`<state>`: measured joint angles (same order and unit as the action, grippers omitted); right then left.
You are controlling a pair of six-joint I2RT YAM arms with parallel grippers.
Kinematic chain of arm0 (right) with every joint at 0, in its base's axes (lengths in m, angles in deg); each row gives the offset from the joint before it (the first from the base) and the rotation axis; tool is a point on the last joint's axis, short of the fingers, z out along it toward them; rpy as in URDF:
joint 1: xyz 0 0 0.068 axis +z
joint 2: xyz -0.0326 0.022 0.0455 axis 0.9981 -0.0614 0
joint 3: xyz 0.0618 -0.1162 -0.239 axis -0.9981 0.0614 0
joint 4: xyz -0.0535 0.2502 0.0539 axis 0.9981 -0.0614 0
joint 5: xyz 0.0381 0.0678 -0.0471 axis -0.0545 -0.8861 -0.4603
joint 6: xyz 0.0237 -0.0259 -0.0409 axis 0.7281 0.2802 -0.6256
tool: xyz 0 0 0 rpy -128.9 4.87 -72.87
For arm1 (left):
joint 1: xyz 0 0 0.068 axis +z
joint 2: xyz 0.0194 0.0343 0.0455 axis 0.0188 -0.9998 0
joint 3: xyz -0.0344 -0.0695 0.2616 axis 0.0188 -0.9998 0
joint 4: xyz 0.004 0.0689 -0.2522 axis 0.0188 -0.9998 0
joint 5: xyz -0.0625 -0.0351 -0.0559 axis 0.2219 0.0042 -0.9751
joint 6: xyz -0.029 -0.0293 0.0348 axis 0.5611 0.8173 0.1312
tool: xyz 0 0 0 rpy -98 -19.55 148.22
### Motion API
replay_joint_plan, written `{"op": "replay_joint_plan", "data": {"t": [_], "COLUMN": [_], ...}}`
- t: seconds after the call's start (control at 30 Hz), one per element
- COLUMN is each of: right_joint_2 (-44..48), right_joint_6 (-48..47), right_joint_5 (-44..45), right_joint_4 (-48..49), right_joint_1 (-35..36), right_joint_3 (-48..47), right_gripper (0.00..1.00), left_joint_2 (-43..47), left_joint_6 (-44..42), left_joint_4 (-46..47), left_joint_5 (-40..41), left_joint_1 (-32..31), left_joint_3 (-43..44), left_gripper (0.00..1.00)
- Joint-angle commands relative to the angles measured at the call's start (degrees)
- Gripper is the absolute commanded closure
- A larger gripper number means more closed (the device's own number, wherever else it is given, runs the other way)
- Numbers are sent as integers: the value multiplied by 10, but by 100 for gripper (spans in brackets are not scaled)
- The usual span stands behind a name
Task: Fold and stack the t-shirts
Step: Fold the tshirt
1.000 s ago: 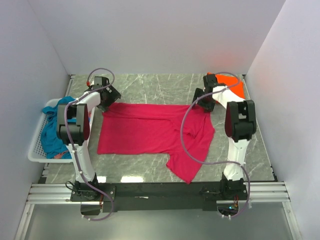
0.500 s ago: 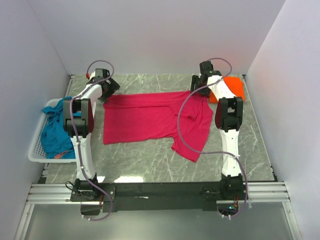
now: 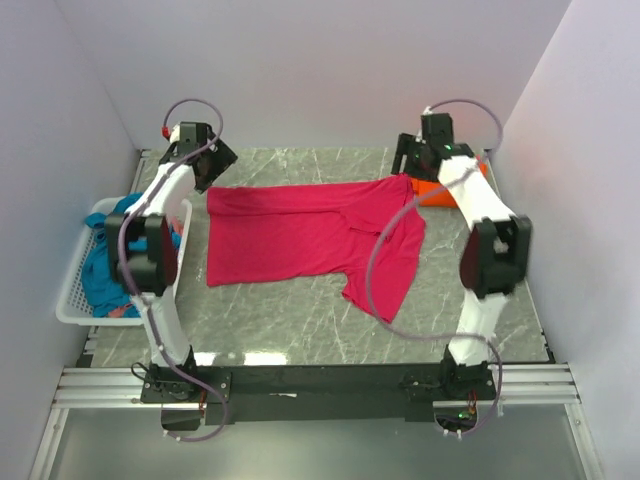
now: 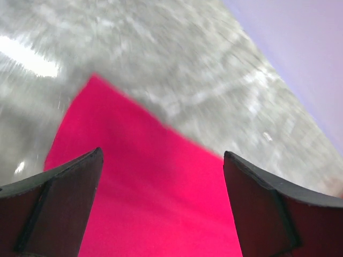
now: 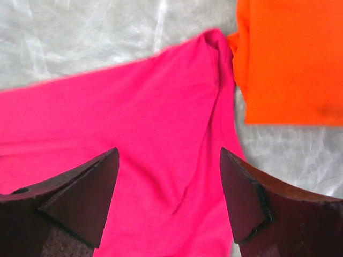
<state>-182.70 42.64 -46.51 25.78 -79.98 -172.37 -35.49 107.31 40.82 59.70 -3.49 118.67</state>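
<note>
A: A grey marbled table (image 3: 300,320) stands between white walls. What lies on it?
B: In the middle, a soft magenta-pink cloth t-shirt (image 3: 290,235) is spread flat, with one sleeve toward the near edge. I think it is light and limp and will sag, so it is better to pinch it at the far corners.
A: Any containers?
B: At the left, a white plastic lattice basket (image 3: 70,300) holds a crumpled teal-blue t-shirt (image 3: 100,270).
A: And the grippers?
B: The left gripper (image 4: 162,158) and the right gripper (image 5: 169,155) hang over the pink shirt's far corners, fingers wide apart, holding nothing. A folded bright orange t-shirt (image 5: 289,59) lies just beside the right corner.
</note>
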Motion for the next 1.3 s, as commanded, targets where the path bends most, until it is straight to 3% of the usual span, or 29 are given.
{"op": "replay_joint_plan", "data": {"t": [0.0,0.2,0.3,0.47,0.57,0.73,1.03,1.23,1.27], "right_joint_2": [152,351,419,466,465,452,449,445,446], "right_joint_6": [61,148,153,137,131,121,106,102,100], "right_joint_5": [8,12,4,11,8,-21,-31,-36,-37], "right_joint_4": [87,157,171,156,159,168,173,169,166], "right_joint_1": [15,26,26,27,26,26,26,26,27], "right_joint_3": [150,412,490,537,547,546,552,552,552], "right_gripper": [18,18,18,18,18,18,19,20,20], "left_joint_2": [138,295,348,419,456,411,361,347,345], "left_joint_6": [-5,55,91,163,200,235,299,306,303], "left_joint_4": [-14,-51,-71,-57,-43,-60,-80,-72,-67], "left_joint_5": [28,75,98,65,85,138,200,203,201], "left_joint_1": [-36,-114,-159,-173,-172,-163,-146,-115,-113], "left_joint_3": [-87,-299,-380,-534,-587,-583,-560,-573,-573], "left_gripper": [1,1,0,1,2,2,20,39,46]}}
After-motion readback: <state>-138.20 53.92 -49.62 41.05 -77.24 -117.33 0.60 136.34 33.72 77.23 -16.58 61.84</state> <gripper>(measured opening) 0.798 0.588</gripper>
